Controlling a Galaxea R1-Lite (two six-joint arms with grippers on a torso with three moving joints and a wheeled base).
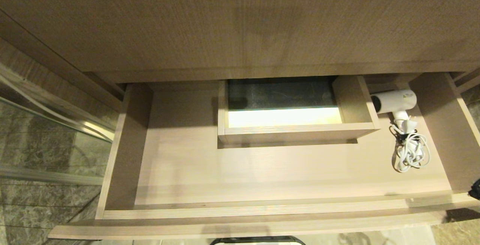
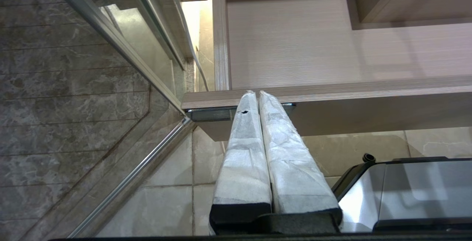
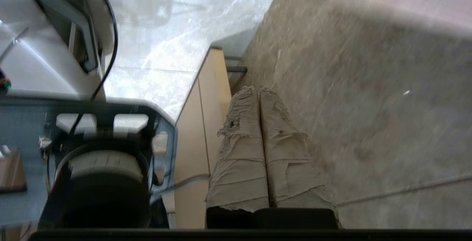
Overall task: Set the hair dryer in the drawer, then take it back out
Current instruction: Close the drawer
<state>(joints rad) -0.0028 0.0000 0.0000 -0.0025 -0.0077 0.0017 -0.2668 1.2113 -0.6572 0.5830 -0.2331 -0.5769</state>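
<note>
Head view: the drawer (image 1: pixel 180 170) stands pulled open; the hair dryer (image 1: pixel 395 101) lies at its back right corner, cord bundled beside it. Left wrist view: the left gripper (image 2: pixel 257 95) has its jaws pressed together, empty, by the drawer front. Right wrist view: the right gripper (image 3: pixel 257 90) has jaws closed on nothing, over the floor (image 3: pixel 368 123).

Left gripper (image 2: pixel 257 94) fingers together, right gripper (image 3: pixel 257 89) likewise
</note>
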